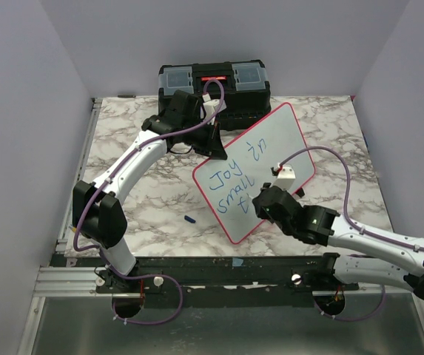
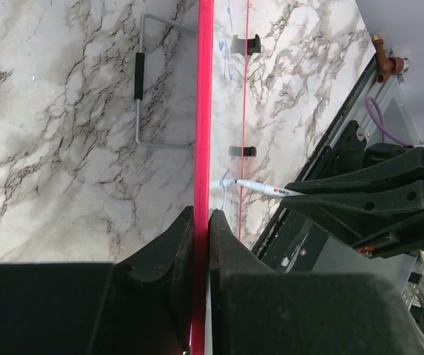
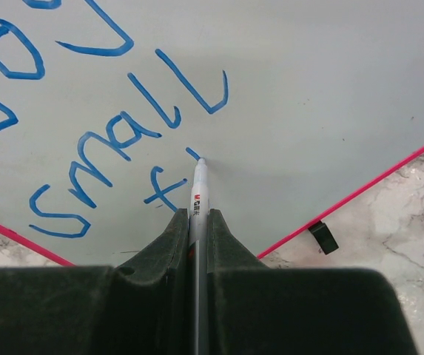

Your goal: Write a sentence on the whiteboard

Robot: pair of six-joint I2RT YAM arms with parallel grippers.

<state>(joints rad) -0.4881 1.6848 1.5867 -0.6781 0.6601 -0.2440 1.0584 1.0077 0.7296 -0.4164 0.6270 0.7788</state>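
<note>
The whiteboard (image 1: pixel 271 148), white with a red-pink rim, lies tilted mid-table and carries blue writing: "Joy in", "small" and a "t". My left gripper (image 1: pixel 215 148) is shut on its far-left rim; in the left wrist view (image 2: pixel 202 222) the jaws clamp the red rim (image 2: pixel 204 111) edge-on. My right gripper (image 1: pixel 267 198) is shut on a white marker (image 3: pixel 198 192). The marker's tip touches the board (image 3: pixel 308 89) just right of the "t", beside a short fresh blue stroke. The marker also shows in the left wrist view (image 2: pixel 260 188).
A black toolbox (image 1: pixel 213 85) stands at the table's back edge, behind the left gripper. A small blue marker cap (image 1: pixel 189 220) lies on the marble left of the board. A wire stand (image 2: pixel 149 89) lies beside the board's rim. Purple walls enclose the table.
</note>
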